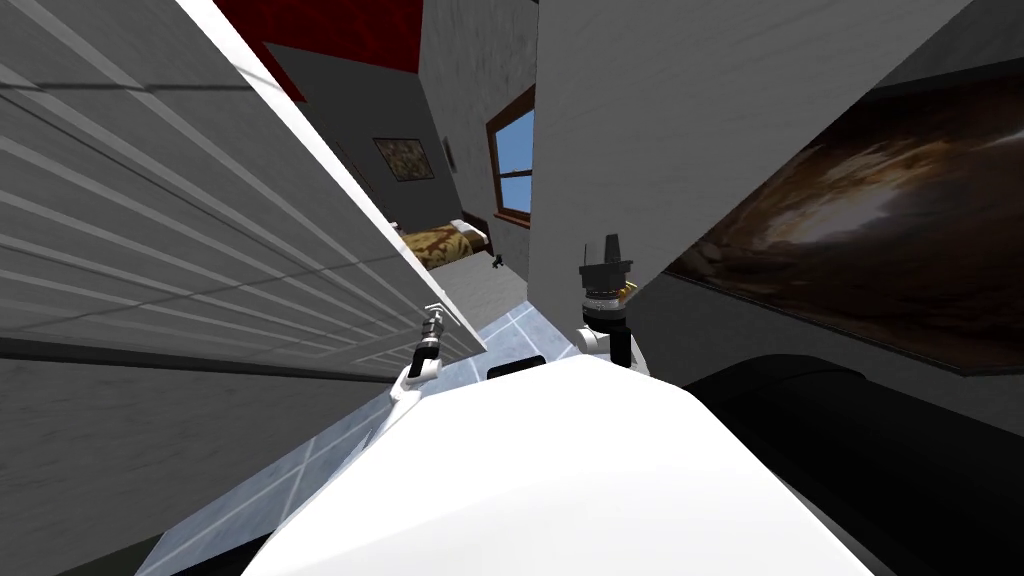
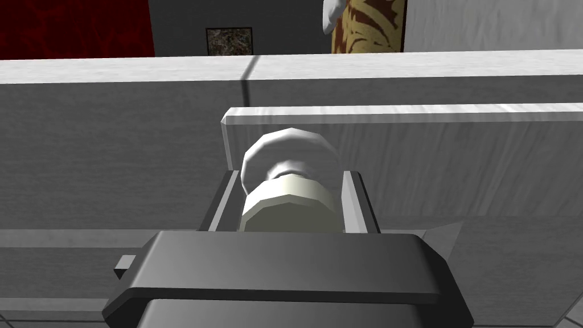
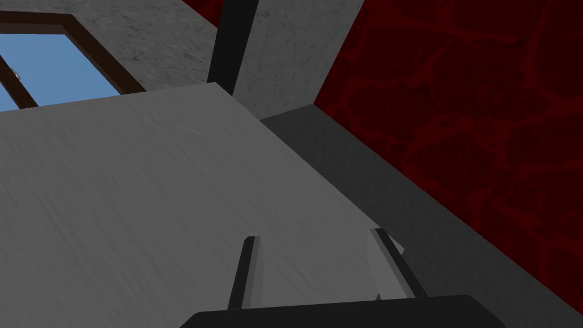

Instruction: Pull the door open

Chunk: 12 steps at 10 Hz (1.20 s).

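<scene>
Snugly around knob: left claw.

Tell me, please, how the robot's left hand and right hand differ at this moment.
The left hand is shut on the round white door knob; the right hand stands open and holds nothing. The left hand reaches to the grey panelled door; the right hand is raised beside a plain grey wall. Both have two thin grey fingers on a dark body.
</scene>
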Available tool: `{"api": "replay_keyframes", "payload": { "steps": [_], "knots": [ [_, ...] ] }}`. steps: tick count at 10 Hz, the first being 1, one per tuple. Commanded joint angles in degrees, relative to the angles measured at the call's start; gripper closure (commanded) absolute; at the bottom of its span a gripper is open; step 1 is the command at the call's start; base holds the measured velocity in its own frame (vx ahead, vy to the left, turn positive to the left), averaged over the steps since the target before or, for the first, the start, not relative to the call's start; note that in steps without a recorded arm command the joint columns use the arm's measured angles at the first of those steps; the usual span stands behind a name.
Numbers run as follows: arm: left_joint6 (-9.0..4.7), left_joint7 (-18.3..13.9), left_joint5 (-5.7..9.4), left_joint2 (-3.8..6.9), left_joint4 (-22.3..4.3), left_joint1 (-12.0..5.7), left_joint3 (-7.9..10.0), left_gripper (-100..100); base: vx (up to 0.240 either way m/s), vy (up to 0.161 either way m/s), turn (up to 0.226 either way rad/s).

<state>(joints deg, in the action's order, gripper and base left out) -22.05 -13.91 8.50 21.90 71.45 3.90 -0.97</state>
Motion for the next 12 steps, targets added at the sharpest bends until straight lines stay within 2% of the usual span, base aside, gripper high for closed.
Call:
{"api": "replay_keyframes", "payload": {
  "steps": [1, 3, 4, 5, 10, 12],
  "knots": [
    [-0.44, -0.95, 0.07, 1.10, 0.73, 1.04, -0.94, 100, -0.229, 0.102, -0.147],
    [-1.20, -2.19, 0.16, 2.56, 1.70, 2.13, -2.25, 100, -0.228, 0.095, -0.124],
    [-0.82, -1.74, 0.08, 1.97, 1.53, 1.97, -2.10, 100, -0.099, 0.039, -0.043],
    [-1.75, -2.77, 0.13, 3.16, 2.09, 3.11, -3.21, 100, -0.154, 0.042, -0.102],
    [-4.61, -5.51, 0.38, 6.99, 3.99, 5.89, -5.58, 100, -0.220, 0.095, -0.128],
    [-5.51, -6.38, 0.46, 8.20, 4.59, 6.77, -6.33, 100, -0.150, 0.059, -0.078]
  ]
}}
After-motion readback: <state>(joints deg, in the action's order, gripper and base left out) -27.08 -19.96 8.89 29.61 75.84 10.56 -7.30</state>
